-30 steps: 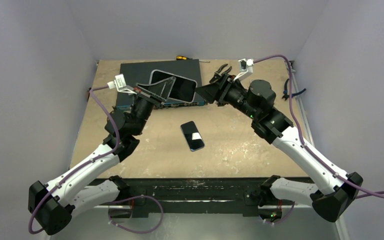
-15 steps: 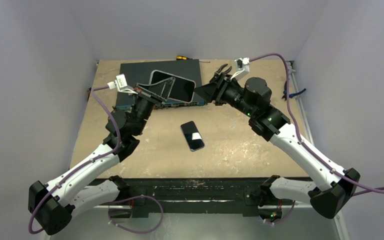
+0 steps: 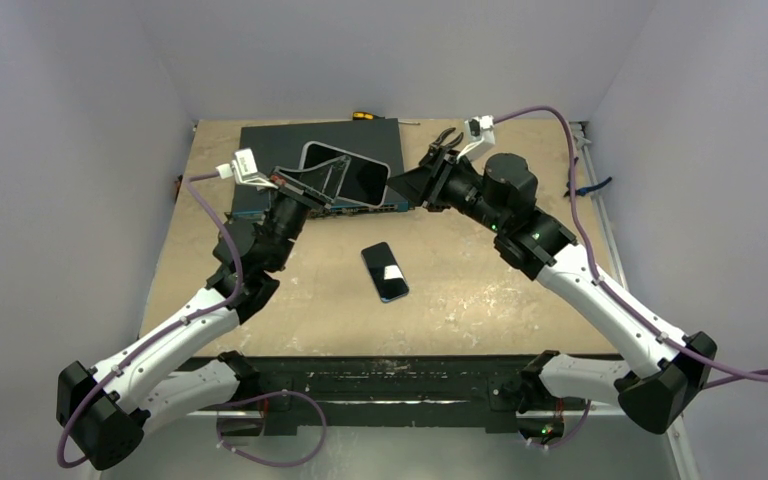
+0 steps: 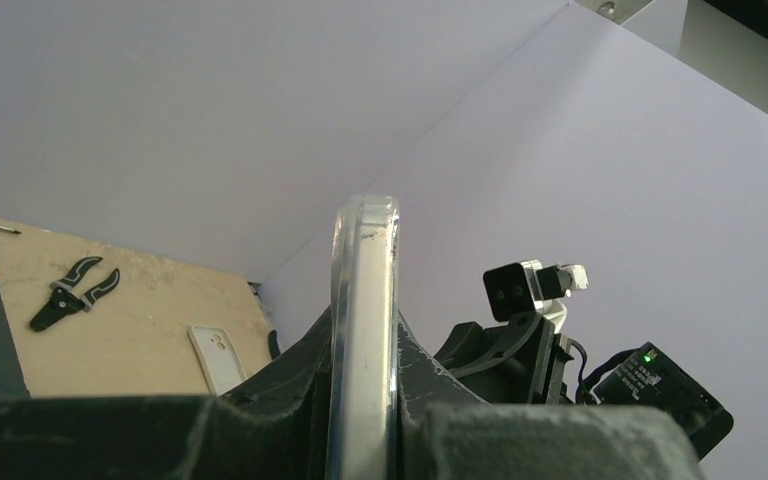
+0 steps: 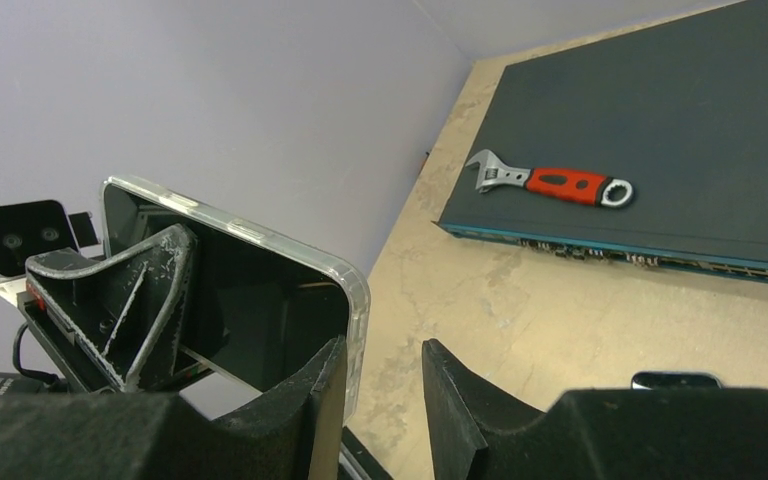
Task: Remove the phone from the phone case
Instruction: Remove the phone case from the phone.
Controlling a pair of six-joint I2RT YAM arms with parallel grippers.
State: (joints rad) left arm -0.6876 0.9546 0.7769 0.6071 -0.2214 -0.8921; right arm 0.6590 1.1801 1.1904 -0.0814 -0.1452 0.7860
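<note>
Narrowing since before, my right gripper [image 5: 385, 355] stands partly open at the right end of the case [image 4: 365, 260], clamping nothing. My left gripper [image 4: 363, 335] pinches the case, phone [image 3: 358, 178] inside, raised at far centre. Rim likely flexes; I would peel at a corner.

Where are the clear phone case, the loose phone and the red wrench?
clear phone case [image 5: 359, 315]: right wrist view, clear side rim.
loose phone [image 3: 385, 271]: top view, screen middle.
red wrench [image 5: 563, 185]: right wrist view, red handle.

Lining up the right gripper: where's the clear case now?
Top view: the clear case is held up by the left gripper, left of centre over the dark box, the right gripper at its right edge.
</note>
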